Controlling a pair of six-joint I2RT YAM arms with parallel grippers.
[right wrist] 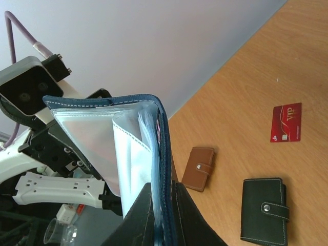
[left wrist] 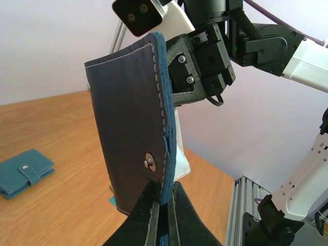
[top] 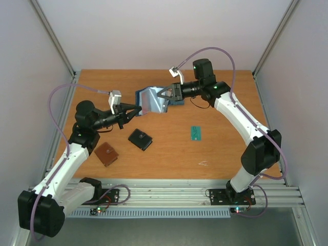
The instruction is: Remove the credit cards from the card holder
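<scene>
Aloft above table (top: 230, 154), card holder (top: 151, 100) hung open. My left gripper (top: 137, 108) pinched one cover edge; my right gripper (top: 163, 95) pinched opposite edge. On table, nearer than card holder, lay teal-green card (top: 196, 133); red card (right wrist: 286, 123) also lay outside it.

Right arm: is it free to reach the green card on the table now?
Probably not yet: the right gripper is shut on the card holder, held up together with the left gripper. The green card itself lies uncovered.

High rear overhead of the table (top: 225, 154); opposed wrist views, close on the card holder (left wrist: 128, 123).
</scene>
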